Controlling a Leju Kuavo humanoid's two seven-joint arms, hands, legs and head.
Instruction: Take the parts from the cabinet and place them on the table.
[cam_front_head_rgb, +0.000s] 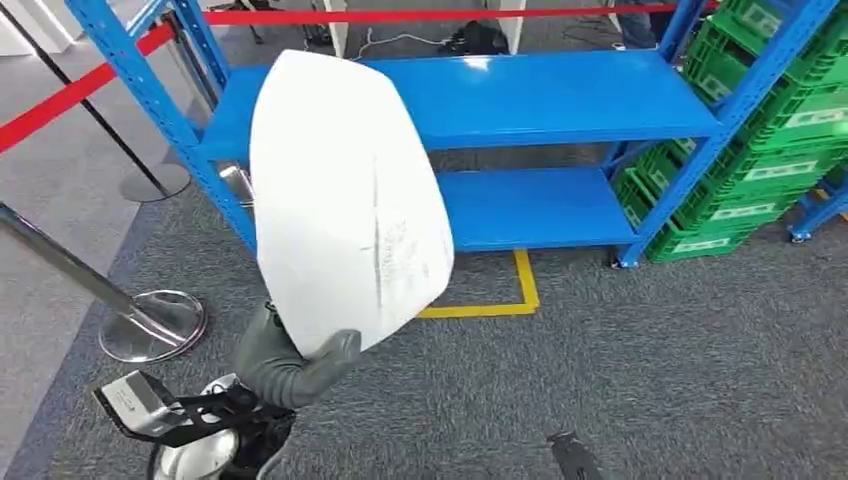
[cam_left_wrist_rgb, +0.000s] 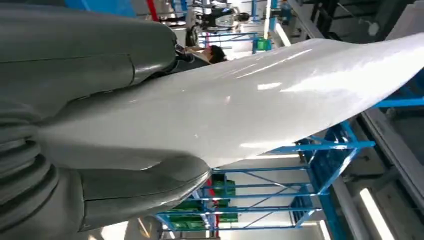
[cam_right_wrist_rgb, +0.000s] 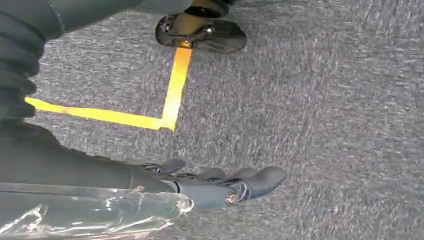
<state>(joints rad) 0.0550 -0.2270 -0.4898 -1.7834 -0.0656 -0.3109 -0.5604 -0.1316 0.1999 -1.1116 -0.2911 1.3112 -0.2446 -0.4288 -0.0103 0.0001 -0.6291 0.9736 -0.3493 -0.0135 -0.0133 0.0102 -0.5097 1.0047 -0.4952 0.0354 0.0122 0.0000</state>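
Holding the white part (cam_front_head_rgb: 345, 200) in my left hand (cam_front_head_rgb: 290, 365), clear of the blue cabinet (cam_front_head_rgb: 520, 100); next, carry it deskward. Right hand (cam_right_wrist_rgb: 220, 182) hangs empty, fingers loosely apart.

— What does the left hand (cam_front_head_rgb: 296, 366) look like?
— Smooth matt grey, with a thick rounded thumb (cam_left_wrist_rgb: 145, 182). Right behind the left hand sits a grey ribbed cover (cam_left_wrist_rgb: 22, 165), folded like bellows.
— And further back from it?
— A shiny silver arm (cam_front_head_rgb: 190, 458), with a black bracket (cam_front_head_rgb: 205, 412) carrying a small grey box (cam_front_head_rgb: 128, 400).
— The right hand (cam_right_wrist_rgb: 220, 184)?
— Well to the side of the left hand. Darker, with blue-grey fingers (cam_right_wrist_rgb: 262, 179), a brass-coloured screw (cam_right_wrist_rgb: 231, 198) at one knuckle and crinkled clear plastic film (cam_right_wrist_rgb: 90, 215) along the wrist.
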